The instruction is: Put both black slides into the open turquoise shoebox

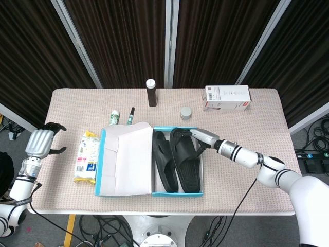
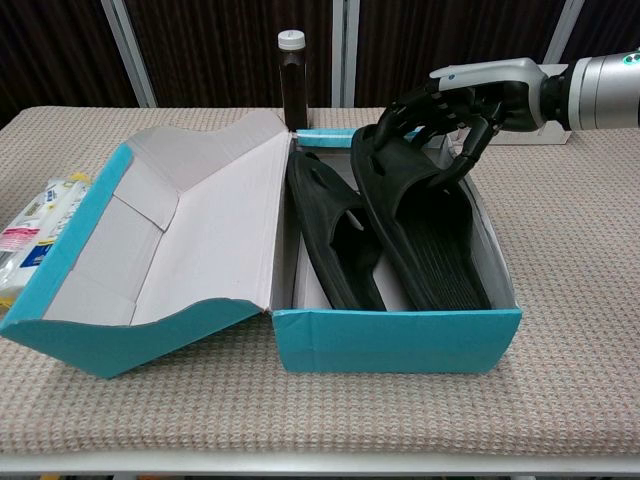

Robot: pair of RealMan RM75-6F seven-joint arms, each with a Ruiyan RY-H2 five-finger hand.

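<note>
The right hand (image 2: 455, 105) grips the far end of the right black slide (image 2: 425, 225), which lies almost flat in the turquoise shoebox (image 2: 395, 340) beside the left black slide (image 2: 330, 235). Next, I judge: release, lift clear. Left hand (image 1: 40, 142) idles open off the tabletop's (image 1: 247, 170) left edge.

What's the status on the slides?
Right hand grips second slide, lowered in shoebox. First slide in. Left hand idle, open. Nothing blocking.
</note>
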